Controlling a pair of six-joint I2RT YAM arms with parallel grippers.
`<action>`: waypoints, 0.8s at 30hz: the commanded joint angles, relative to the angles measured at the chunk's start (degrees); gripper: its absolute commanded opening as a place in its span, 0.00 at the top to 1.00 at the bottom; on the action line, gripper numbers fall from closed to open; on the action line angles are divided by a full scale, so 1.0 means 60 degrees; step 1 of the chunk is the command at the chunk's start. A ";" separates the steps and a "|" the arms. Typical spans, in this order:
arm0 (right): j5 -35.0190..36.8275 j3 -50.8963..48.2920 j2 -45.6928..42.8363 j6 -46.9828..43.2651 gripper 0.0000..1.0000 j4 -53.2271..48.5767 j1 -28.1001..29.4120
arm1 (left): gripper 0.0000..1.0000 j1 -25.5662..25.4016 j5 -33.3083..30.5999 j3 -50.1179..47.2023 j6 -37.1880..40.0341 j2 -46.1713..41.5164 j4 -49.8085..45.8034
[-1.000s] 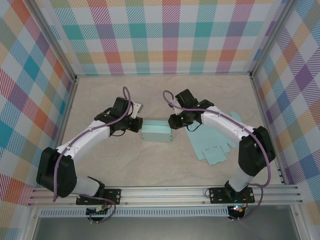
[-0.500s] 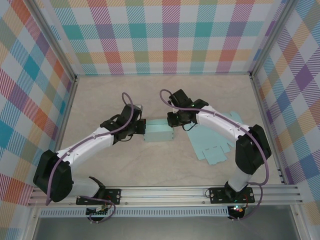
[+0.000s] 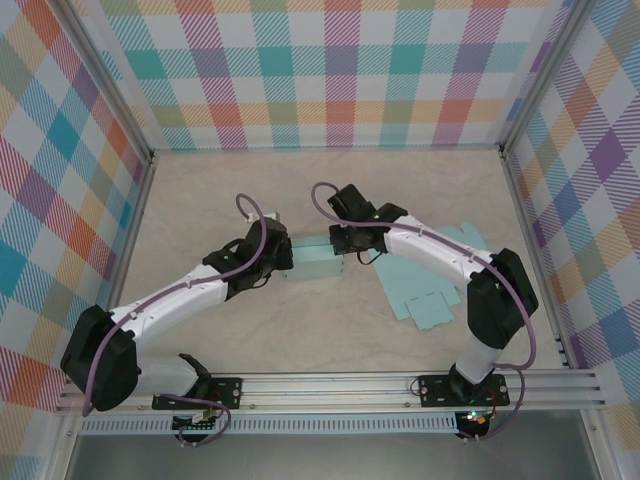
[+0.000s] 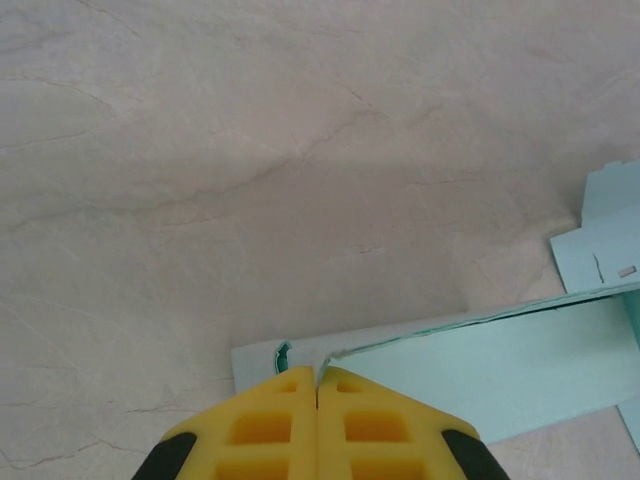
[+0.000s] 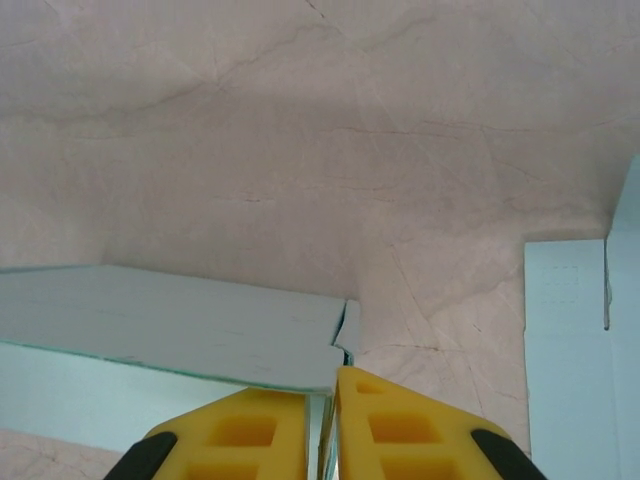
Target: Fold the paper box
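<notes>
**Both grippers at the box ends, mid-frame**

Table: pale marbled top, plaid walls on three sides.

Arms: both reach in from the bottom of the overhead frame and meet just above centre. Against a second ago, the left wrist has turned and the right wrist has swung a little to the left.

Flat blanks: light blue cut card lying flat at right of centre, under the right forearm, apart from the box. No shift since the earlier frame.

Paper box: teal, partly formed, standing at the middle of the frame between the two grippers. It sits slightly higher in the frame than a second ago. What lies inside cannot be made out.

Left gripper: at the box's left end. A second ago it was already at that end. In the left wrist view the yellow fingers are pressed together, with the box's upper corner between their tips. Gripping the card's edge.

Right gripper: at the box's right end. In the right wrist view the fingers are almost together, a thin slit between them, and the box's end wall runs into that slit: not yet pinched on the card.
</notes>
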 commanded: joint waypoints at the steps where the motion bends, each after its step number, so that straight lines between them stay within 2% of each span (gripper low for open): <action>1: 0.0049 -0.0190 -0.0031 0.0315 0.86 0.0562 0.0179 | 1.00 -0.0320 -0.0263 -0.0235 -0.0380 -0.0276 0.0794; 16: 0.0061 -0.0043 0.0028 0.0392 0.85 0.0628 0.0369 | 1.00 -0.0586 -0.1078 -0.1053 -0.0686 -0.0068 0.1548; 24: -0.0420 0.0176 0.0196 0.0606 0.85 0.0747 0.0384 | 1.00 -0.0898 -0.1787 -0.1323 -0.0647 -0.0028 0.2091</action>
